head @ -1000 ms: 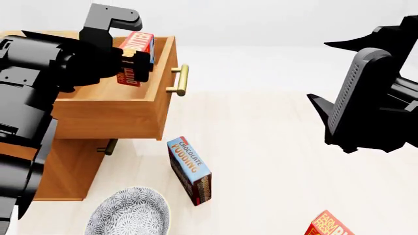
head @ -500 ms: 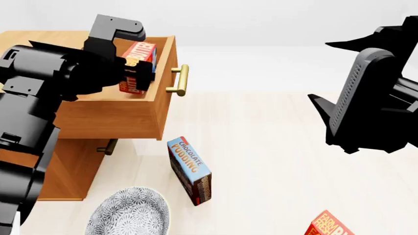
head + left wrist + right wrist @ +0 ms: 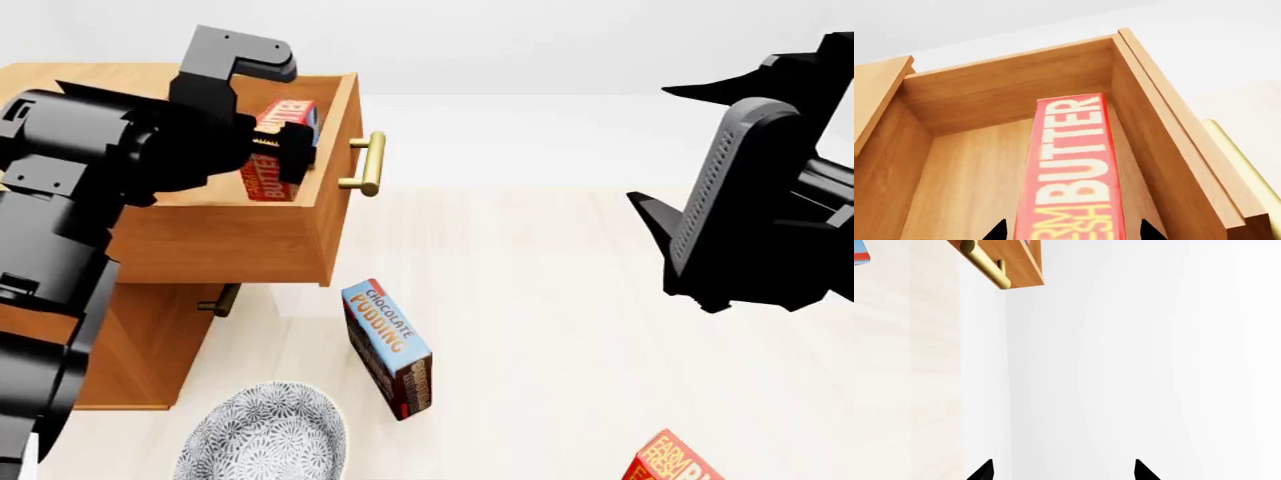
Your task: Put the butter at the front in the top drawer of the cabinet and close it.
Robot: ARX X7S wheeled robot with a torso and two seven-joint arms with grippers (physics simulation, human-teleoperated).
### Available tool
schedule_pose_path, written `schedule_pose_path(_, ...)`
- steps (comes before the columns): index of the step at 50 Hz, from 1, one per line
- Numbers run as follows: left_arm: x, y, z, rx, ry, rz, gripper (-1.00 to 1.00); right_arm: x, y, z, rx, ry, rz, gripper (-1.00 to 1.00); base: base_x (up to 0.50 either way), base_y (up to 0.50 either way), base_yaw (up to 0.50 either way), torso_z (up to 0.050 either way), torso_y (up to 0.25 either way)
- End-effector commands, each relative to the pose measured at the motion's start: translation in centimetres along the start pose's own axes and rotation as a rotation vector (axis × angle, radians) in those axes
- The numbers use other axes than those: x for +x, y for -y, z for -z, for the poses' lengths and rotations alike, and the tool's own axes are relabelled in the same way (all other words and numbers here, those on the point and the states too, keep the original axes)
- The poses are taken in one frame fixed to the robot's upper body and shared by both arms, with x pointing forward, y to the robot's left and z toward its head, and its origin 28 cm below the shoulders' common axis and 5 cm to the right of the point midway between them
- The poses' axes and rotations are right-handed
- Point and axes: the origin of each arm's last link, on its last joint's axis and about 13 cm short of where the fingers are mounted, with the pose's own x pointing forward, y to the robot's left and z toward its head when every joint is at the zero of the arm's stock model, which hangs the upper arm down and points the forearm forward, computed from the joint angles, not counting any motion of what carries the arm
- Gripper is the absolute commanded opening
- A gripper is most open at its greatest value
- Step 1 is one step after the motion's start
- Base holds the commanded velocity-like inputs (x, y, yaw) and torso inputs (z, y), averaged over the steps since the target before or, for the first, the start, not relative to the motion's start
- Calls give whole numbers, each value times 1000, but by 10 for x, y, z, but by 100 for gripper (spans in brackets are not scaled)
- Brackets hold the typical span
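The butter (image 3: 1071,170), a red carton with yellow lettering, stands on end inside the pulled-out top drawer (image 3: 1007,85) of the cabinet (image 3: 147,340). In the head view the butter (image 3: 267,180) leans in the top drawer (image 3: 227,240), behind its brass handle (image 3: 368,165). My left gripper (image 3: 1071,232) hangs over it, open. Its fingertips (image 3: 997,232) straddle the carton, and bare wood shows on both sides. My right gripper (image 3: 1062,472) is open and empty, raised far to the right of the cabinet.
A second butter carton (image 3: 674,460) lies at the front right edge of the view. A chocolate pudding box (image 3: 387,345) stands on the floor before the cabinet, with a patterned bowl (image 3: 260,435) nearer me. The lower drawer's handle (image 3: 220,300) shows under the open one.
The butter has dropped lower into the top drawer and is now clear of the left fingers, which first moved in over the drawer and then stayed put. The right arm has not moved.
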Motion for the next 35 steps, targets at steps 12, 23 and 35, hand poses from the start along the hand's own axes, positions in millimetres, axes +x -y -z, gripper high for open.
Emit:
schedule_pose_path(12, -2, 3, -5, -4, 19, 15, 100, 0, 0, 0, 1, 0, -1, 100, 0, 0, 0, 0, 0)
schedule_pose_path(23, -14, -2, -29, -18, 90, 18, 100, 2, 1, -1, -2, 4, -2, 100, 0, 0, 0, 0, 0)
schedule_pose_path(35, -38, -7, -65, -40, 209, 28, 100, 4, 2, -2, -1, 13, -1, 100, 0, 0, 0, 0, 0)
